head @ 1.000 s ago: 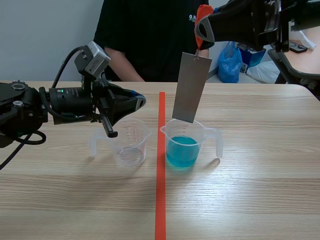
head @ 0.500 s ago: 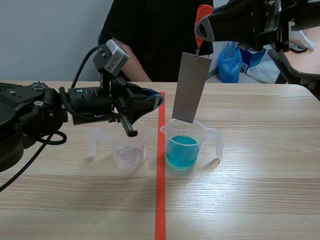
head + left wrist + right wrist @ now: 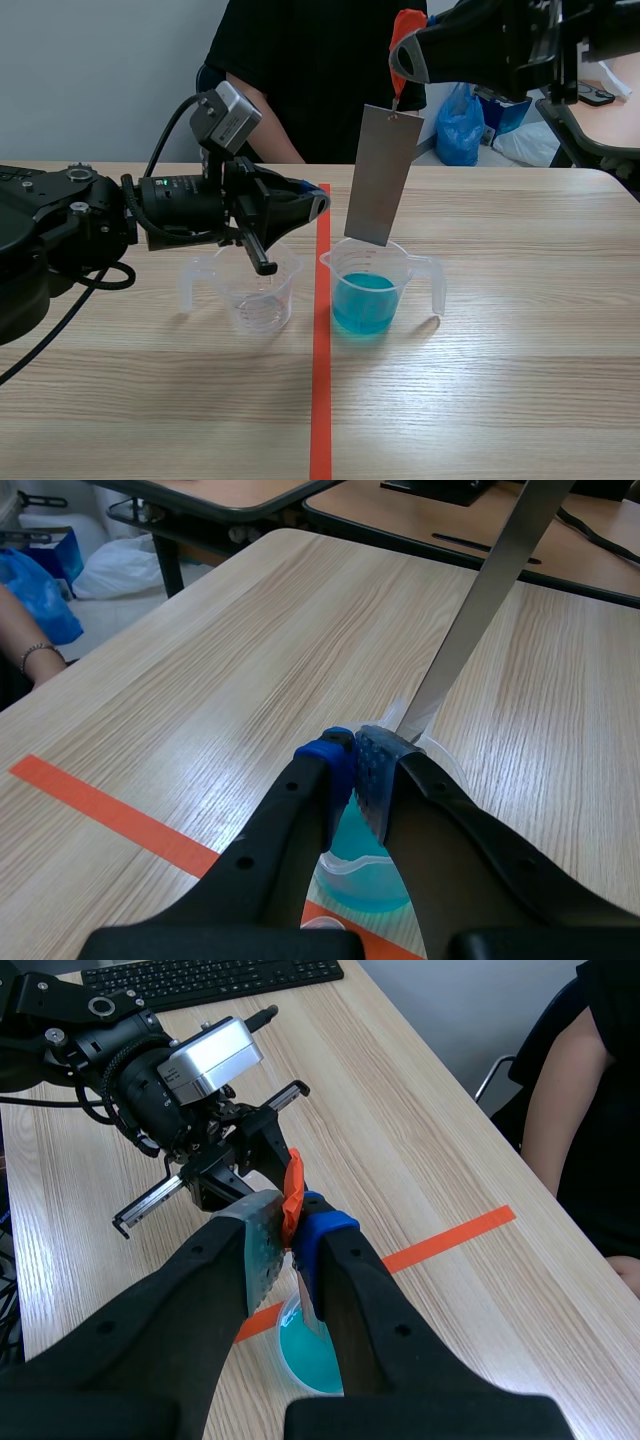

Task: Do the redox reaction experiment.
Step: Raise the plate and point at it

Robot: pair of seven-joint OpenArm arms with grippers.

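A grey metal strip [image 3: 383, 176] hangs upright over a clear beaker of blue liquid [image 3: 366, 291], its lower end just inside the rim. My right gripper [image 3: 405, 55] is high above, shut on the strip's orange tab [image 3: 292, 1198]; the blue beaker [image 3: 310, 1357] lies below the right gripper [image 3: 290, 1216]. My left gripper [image 3: 312, 205] is shut on nothing and hovers by a clear beaker [image 3: 257, 289] with a little colourless liquid in it, pointing toward the strip. From the left wrist, the left gripper [image 3: 355, 755] has its pads together, with the strip [image 3: 490, 590] ahead and the blue beaker [image 3: 365, 885] beneath.
A person in black [image 3: 310, 70] sits across the table. An orange-red tape line [image 3: 321, 350] runs between the two beakers. A blue bag [image 3: 460, 125] and another desk are behind on the right. A keyboard [image 3: 210, 978] lies beyond the left arm [image 3: 190, 1060].
My left arm has swung to the right, bringing its shut gripper by the beaker of colourless liquid and close to the strip. The right arm and the strip have held still.
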